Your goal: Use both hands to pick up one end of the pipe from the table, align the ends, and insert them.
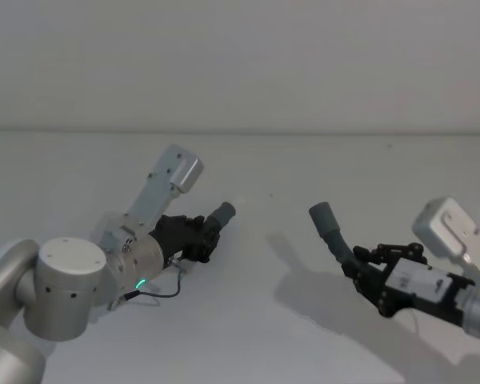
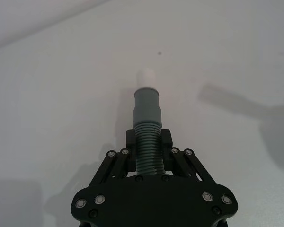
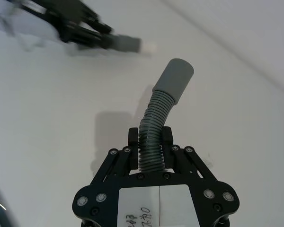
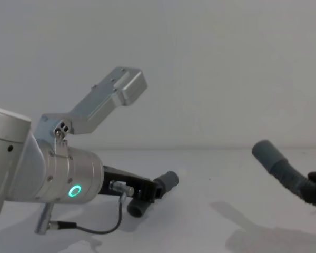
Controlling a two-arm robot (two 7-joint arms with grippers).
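- Head view: the left gripper (image 1: 198, 234) clamps the short hose (image 1: 222, 214), with its white tip (image 1: 238, 202) aimed far-right. The right gripper (image 1: 358, 264) clamps the long hose (image 1: 336, 238), whose wide cuff (image 1: 322, 214) leans back leftward. The ends are well apart and appear lifted off the table (image 1: 248, 320).
- Left wrist view: the tip runs straight out from the closed fingers.
- Right wrist view: the cuff bends off-axis and points past the tip.
- Chest view: the cuff sits higher than the tip, and both arms reach low.

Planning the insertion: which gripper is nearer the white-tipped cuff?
Left. The left gripper grips the short piece just behind that cuff; the right gripper holds the other piece, apart.
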